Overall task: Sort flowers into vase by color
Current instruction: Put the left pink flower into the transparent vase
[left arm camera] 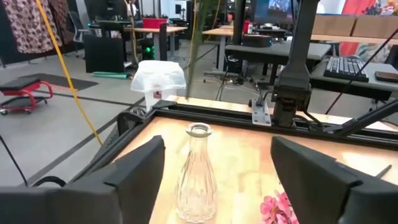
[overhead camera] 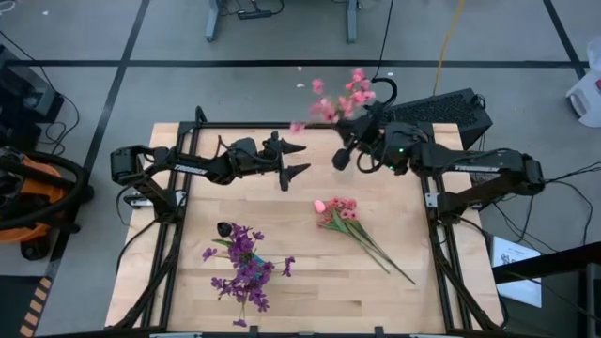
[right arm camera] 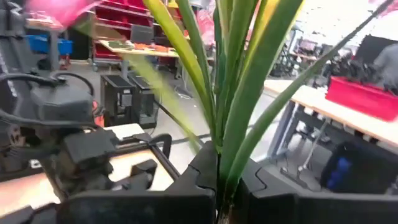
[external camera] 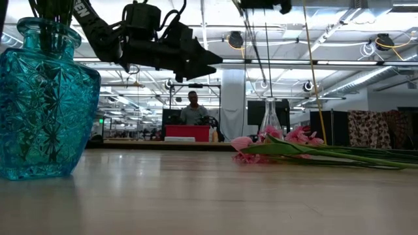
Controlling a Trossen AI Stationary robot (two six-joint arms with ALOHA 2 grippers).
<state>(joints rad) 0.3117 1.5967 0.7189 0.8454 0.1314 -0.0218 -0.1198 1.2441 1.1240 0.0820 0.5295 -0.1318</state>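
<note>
Above the far edge of the desk (overhead camera: 394, 291), my right gripper (overhead camera: 344, 155) is clenched on the green stems of a pink flower spray (overhead camera: 338, 97), whose blossoms reach out past the desk's back rim; in my right wrist view the stems and long leaves (right arm camera: 230, 93) rise straight up from between my fingers (right arm camera: 186, 186). My left gripper (overhead camera: 293, 158) hovers over the back half of the desk, released, its two fingers (left arm camera: 134, 171) spread wide with nothing between them, facing the right one from a short way off. Past those fingers stands a clear glass vase (left arm camera: 198, 174), upright and holding nothing I can see. Near the desk's middle lies a second bunch of pink flowers (overhead camera: 340, 214), stems trailing toward the front right. Toward the front left, purple flowers (overhead camera: 244, 272) stand in a blue cut-glass vase (external camera: 42, 98). Beyond the desk, a person (external camera: 193, 111) shows in the room
</note>
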